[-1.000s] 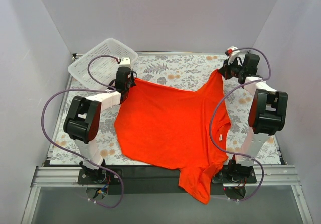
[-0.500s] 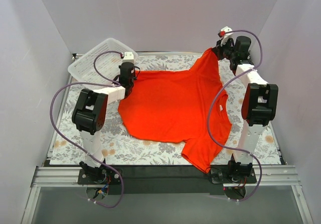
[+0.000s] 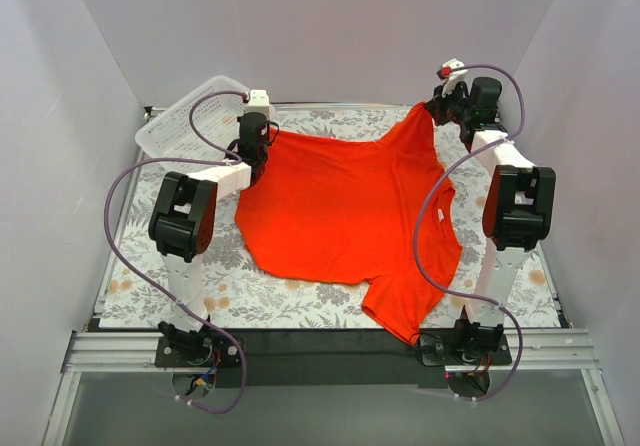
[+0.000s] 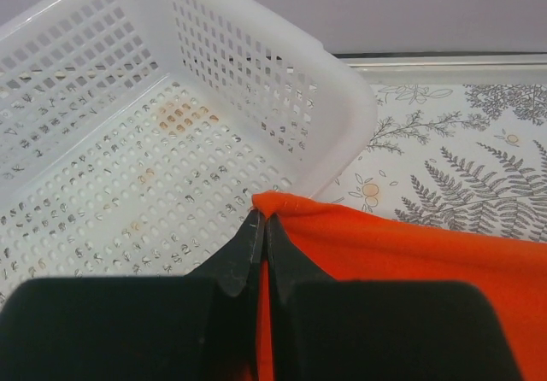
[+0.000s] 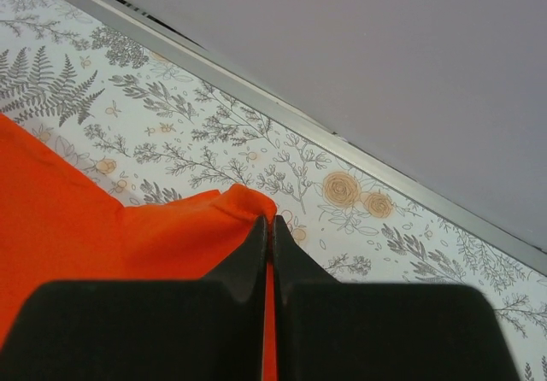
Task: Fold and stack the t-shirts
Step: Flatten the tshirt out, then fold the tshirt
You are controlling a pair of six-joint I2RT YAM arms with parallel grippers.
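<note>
The left gripper [image 4: 259, 220] and right gripper [image 5: 268, 222] are each clamped tight on a far corner of the t-shirt [image 3: 345, 216], which lies spread but unfolded; no fold or stack yet made

A lab test booth: plain grey walls [image 3: 300, 26] enclose a floral-covered table [image 3: 240, 301].

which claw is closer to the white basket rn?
Left. The left claw pinches a t-shirt corner right beside the basket; the right claw holds another corner across the table.
</note>
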